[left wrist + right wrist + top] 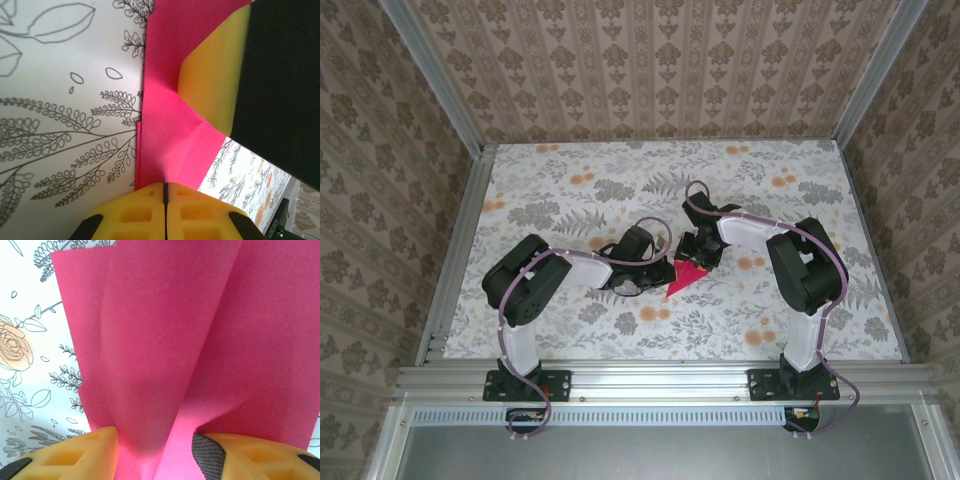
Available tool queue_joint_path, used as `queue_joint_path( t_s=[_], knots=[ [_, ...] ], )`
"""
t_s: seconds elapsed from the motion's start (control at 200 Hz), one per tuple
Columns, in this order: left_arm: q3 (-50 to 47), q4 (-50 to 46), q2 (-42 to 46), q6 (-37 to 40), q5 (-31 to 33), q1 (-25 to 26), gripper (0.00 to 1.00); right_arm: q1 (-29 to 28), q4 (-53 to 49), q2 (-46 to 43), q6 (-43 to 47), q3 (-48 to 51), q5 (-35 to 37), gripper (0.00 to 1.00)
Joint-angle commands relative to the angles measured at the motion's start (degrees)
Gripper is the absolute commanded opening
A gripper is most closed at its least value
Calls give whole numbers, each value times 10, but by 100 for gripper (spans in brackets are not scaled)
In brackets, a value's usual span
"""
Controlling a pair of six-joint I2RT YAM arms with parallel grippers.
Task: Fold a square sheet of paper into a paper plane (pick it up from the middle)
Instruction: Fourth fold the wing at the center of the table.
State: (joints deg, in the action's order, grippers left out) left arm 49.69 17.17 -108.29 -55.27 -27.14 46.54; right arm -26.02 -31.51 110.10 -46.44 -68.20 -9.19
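The square sheet of paper (686,278) is magenta pink and folded into a pointed wedge at the table's middle, its tip toward the near left. My left gripper (657,272) meets its left edge. In the left wrist view the yellow fingers (145,210) are shut together on the sheet's (170,125) edge. My right gripper (701,252) comes down on the paper from behind. Its fingers (95,452) stand apart, with a raised fold of the sheet (165,340) running between them. One right finger (215,75) rests on the paper in the left wrist view.
A floral tablecloth (570,200) covers the table. Aluminium rails (660,380) line the near edge and sides, and patterned walls (660,70) close the back and sides. Both arm bases (525,385) are bolted at the near rail.
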Motion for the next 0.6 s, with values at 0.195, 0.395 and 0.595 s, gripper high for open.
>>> queue_joint_path(
  t_s=[0.195,0.395,0.595],
  knots=[
    [12,-96,-27,17,22,3,5,23,-57,-30,34,10,-19,58],
    [16,-109,-33,16,21,2,4,36,-29,-137,77,13,-61,57],
    [23,-123,-38,13,23,3,3,35,58,-144,93,74,-130,29]
  ],
)
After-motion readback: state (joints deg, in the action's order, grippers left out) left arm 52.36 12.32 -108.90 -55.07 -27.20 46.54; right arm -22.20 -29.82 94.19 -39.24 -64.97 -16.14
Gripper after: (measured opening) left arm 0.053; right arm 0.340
